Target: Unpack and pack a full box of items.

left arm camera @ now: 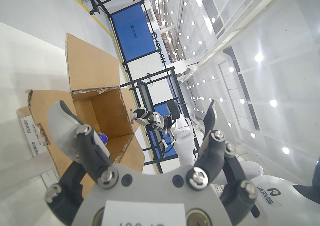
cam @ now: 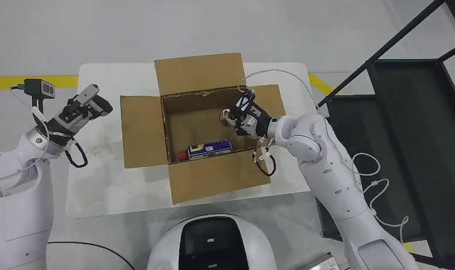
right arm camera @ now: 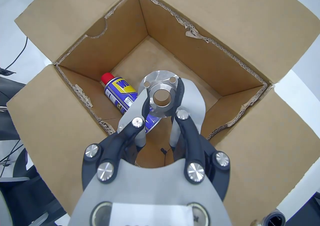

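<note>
Holding: your right gripper (right arm camera: 162, 89) is clamping a metal flange (right arm camera: 160, 78) by its hub, with the fingers (right arm camera: 140, 102) drawn in to the width of the part.
Hovering: you are carrying the flange over the open mouth of the box (right arm camera: 200, 12), toward its right wall and at about rim height, clear of the box floor.
Lying below: a spray can (right arm camera: 120, 89) is resting on its side on the box floor along the near wall, apart from the flange.
Standing: the box is sitting on the tabletop (cam: 99, 177) with all four flaps folded outward.
Idling: your left gripper (cam: 92, 103) is hanging beyond the left flap, fingers (left arm camera: 60, 117) spread wide and gripping nothing.
Progressing: you are working mid-task. Only the can is showing inside and one part is in hand, so the box is looking far from full.
Remaining: you cannot tell from here whether the flange is coming out or going in. Either way, most of the handling is looking to be ahead of you.
</note>
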{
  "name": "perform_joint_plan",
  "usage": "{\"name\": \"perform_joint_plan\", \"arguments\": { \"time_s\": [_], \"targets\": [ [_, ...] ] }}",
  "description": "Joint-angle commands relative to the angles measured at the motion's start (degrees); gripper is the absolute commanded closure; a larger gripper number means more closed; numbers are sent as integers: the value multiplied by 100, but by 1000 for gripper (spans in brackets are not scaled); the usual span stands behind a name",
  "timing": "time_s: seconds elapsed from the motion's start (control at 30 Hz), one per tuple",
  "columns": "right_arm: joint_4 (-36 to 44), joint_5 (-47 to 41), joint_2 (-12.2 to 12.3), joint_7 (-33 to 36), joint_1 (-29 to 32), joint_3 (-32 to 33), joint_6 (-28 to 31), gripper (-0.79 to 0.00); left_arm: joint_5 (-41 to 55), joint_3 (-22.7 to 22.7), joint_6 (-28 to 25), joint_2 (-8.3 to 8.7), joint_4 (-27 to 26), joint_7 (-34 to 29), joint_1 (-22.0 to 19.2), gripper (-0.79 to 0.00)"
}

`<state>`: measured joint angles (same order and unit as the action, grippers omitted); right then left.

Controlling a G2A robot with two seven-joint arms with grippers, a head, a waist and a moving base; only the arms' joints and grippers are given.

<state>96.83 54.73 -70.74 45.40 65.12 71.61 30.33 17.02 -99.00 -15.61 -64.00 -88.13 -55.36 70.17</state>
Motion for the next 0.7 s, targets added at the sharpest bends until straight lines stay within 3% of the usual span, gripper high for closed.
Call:
{"name": "perform_joint_plan", "arguments": {
  "time_s": [0.0, 0.47, 0.67],
  "targets": [
    [0, 0, 0, 1, 0, 0, 0, 0, 0, 0, 0, 0, 0, 0, 0, -785],
    [59, 140, 20, -72, 43, 51, -5, 0, 0, 0, 0, 0, 0, 0, 0, -785],
    [452, 348, 251, 67, 693, 950, 822, 0, 0, 0, 0, 0, 0, 0, 0, -785]
  ]
}}
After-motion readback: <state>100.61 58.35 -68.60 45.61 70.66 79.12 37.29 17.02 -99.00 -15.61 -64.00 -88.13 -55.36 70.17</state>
